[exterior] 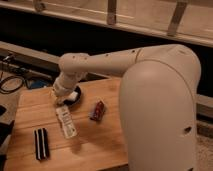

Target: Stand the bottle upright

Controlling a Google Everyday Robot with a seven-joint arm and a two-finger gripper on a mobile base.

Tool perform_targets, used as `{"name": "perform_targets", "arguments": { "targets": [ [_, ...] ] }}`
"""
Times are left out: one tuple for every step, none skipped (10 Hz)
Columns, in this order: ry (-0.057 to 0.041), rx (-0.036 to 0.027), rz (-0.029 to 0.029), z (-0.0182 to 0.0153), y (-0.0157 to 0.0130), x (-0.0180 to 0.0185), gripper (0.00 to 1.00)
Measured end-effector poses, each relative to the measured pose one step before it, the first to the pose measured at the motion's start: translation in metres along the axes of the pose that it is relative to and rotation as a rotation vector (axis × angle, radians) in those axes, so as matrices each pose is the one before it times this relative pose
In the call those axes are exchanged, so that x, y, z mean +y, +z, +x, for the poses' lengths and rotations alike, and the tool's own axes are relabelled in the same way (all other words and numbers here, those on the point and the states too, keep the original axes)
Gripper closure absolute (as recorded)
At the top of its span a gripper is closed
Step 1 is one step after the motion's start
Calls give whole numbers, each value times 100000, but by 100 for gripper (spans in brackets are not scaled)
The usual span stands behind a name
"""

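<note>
At the far left, off the wooden worktop (100, 142), dark cables (11, 82) are lying on the floor. On the worktop itself, toward its 8 o'clock corner, a flat black-and-white striped object (41, 143) is lying with its long side running roughly from 12 to 6 o'clock.

Next comes the end effector (62, 98), which is hanging low over the worktop near the 11 o'clock part of the board, at the end of the pale arm (105, 62) that is reaching in from the right. The end effector is closed.

Just below it, at its 6 o'clock, the bottle (66, 123) is hanging from the end effector above the wood, its length running from about 11 o'clock to 5 o'clock. Its upper end is held in the end effector.

At the end effector's 3 o'clock, a dark round dish (80, 96) is sitting on the worktop with something pale in it. Farther right, a small red object (98, 111) is lying apart from the bottle, at the bottle's 2 o'clock.

The robot's large white body (160, 110) is filling the right side.
</note>
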Motion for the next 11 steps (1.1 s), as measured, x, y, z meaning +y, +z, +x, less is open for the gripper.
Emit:
{"name": "perform_targets", "arguments": {
  "targets": [
    [-996, -1443, 1574, -272, -85, -155, 100],
    [-391, -1214, 1041, -204, -145, -573, 100],
    [-486, -1263, 801, -224, -221, -518, 100],
    [-327, -2089, 858, -316, -244, -850, 100],
    [-118, -1160, 339, -294, -168, -584, 100],
    [-330, -1544, 717, -463, -204, -943, 100],
    [-544, -1770, 684, -510, -249, -663, 100],
    [-1062, -2359, 1300, -622, -437, -735, 100],
    [-1201, -2185, 1607, -604, -320, -876, 100],
    [-1302, -1950, 1887, -491, -146, -681, 100],
    [-647, -4614, 2334, -678, -377, -481, 100]
  ]
}}
